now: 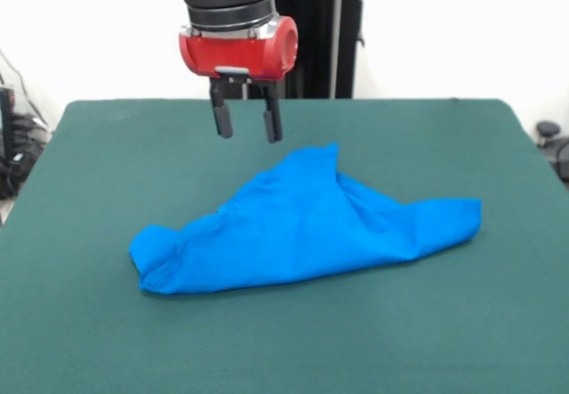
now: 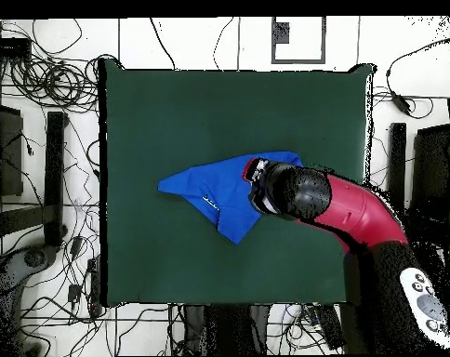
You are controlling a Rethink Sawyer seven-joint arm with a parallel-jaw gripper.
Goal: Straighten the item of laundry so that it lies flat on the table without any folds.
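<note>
Two dark fingers (image 1: 222, 120) hang spread apart with nothing between them, the red and black arm's gripper (image 1: 246, 123) poised in the air above the far side of the bright blue cotton T-shirt (image 1: 302, 229). The shirt lies bunched in a long creased heap near the middle of the wide dark green felt table (image 1: 89, 323), one fold peaking up just below and beside the fingertips. From overhead, the arm's red wrist (image 2: 354, 209) covers one end of the shirt (image 2: 215, 191).

- The shirt (image 1: 307, 229) is seen as soft, matt blue cloth, creased.
- The table (image 1: 462, 323) is covered in matt, felt-like green cloth.
- The gripper (image 1: 246, 129) housing is finished in glossy red plastic.
</note>
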